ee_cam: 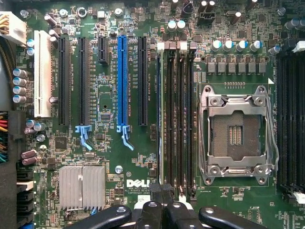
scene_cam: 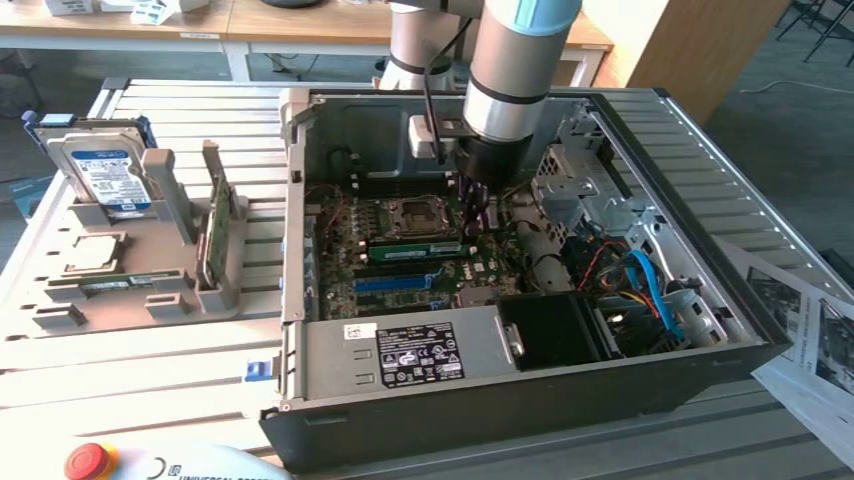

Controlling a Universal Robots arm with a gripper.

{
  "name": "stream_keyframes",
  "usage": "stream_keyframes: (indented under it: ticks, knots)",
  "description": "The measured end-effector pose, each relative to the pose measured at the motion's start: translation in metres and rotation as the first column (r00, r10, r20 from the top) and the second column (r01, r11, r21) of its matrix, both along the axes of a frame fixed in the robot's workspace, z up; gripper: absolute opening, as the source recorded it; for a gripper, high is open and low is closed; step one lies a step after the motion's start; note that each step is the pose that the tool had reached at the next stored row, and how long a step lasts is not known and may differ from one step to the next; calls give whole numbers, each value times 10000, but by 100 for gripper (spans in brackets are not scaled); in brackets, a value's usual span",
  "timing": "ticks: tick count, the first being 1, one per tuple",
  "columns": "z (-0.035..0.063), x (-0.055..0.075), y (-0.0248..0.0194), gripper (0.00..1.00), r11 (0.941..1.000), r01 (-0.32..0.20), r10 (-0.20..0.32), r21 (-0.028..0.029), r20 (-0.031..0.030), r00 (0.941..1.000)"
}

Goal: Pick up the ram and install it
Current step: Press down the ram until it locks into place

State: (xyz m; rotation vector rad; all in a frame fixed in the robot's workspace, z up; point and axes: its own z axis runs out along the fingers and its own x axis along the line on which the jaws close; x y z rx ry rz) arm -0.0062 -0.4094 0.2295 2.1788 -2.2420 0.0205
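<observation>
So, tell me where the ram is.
Near the exterior view's centre, the ram stands on edge among the memory slots inside the case, beside the CPU socket.

Desk (scene_cam: 174, 100): slatted metal surface, light grey, running across the exterior view.
Computer case (scene_cam: 747, 345): open, lying on its side on the desk, its interior facing up; it takes up the middle and the exterior view's right part.
Grey holder tray (scene_cam: 127, 295): sits on the desk beside the case, toward the exterior view's left edge.
Printed papers (scene_cam: 814, 360): lie at the exterior view's right edge, partly under the case corner.
</observation>
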Motion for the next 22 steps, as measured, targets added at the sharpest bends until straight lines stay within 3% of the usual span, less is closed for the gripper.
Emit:
stream_keyframes:
  ticks: [22]
  knots:
    - [-33, 0, 9, 11, 10000, 0, 0, 2, 1, 10000]
